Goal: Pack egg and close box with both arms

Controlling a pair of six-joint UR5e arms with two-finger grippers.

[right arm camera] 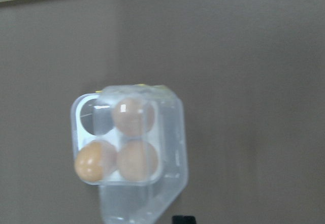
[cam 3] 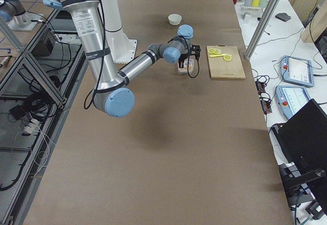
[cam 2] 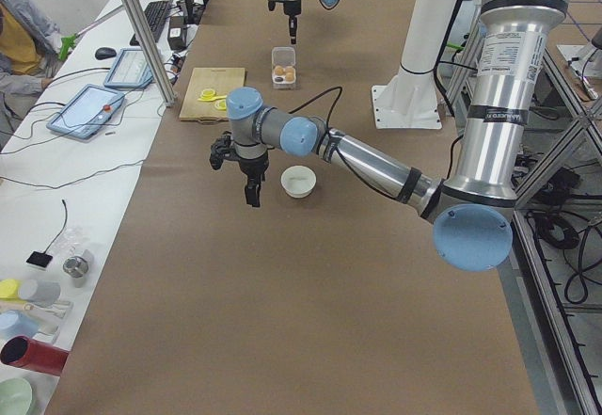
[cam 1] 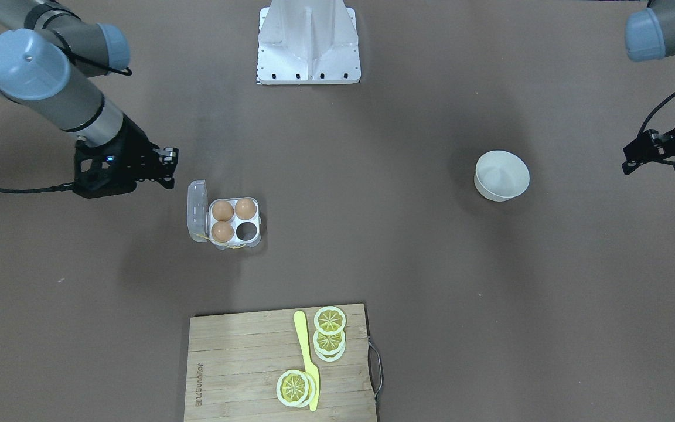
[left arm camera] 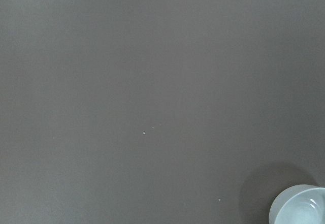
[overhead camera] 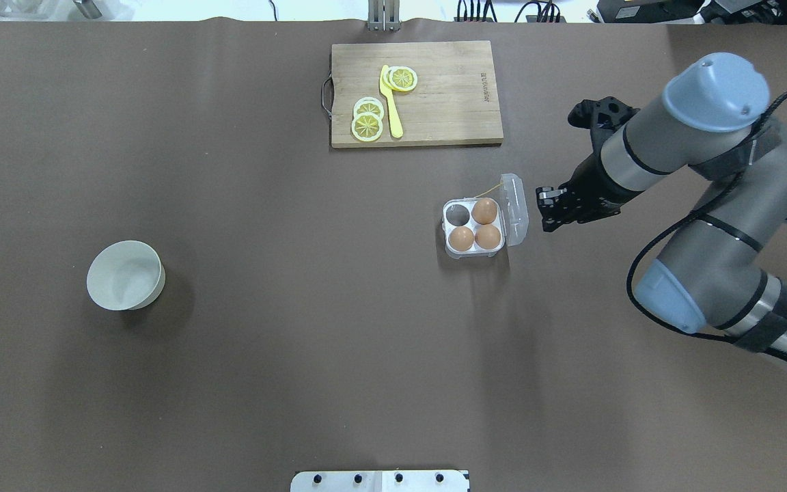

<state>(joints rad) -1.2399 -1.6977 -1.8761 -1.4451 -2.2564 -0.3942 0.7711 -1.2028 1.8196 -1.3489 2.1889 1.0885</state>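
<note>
Your box sits on the tabletop, lid up, three eggs in and one cell free. The right hand waits beside the lid with fingers narrow, likely to tip it shut; the left hand's grip I cannot tell.

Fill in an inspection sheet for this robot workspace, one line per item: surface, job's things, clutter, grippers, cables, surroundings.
Surface: brown table cover, a few specks.
Job's things: clear egg carton, lid open; three brown eggs inside, one cell empty.
Clutter: white bowl; cutting board with lemon slices and yellow knife.
Grippers: right gripper beside the lid, holding nothing; left gripper away from the bowl.
Cables: black, along both arms.
Surroundings: side bench with tablets and cups.
</note>
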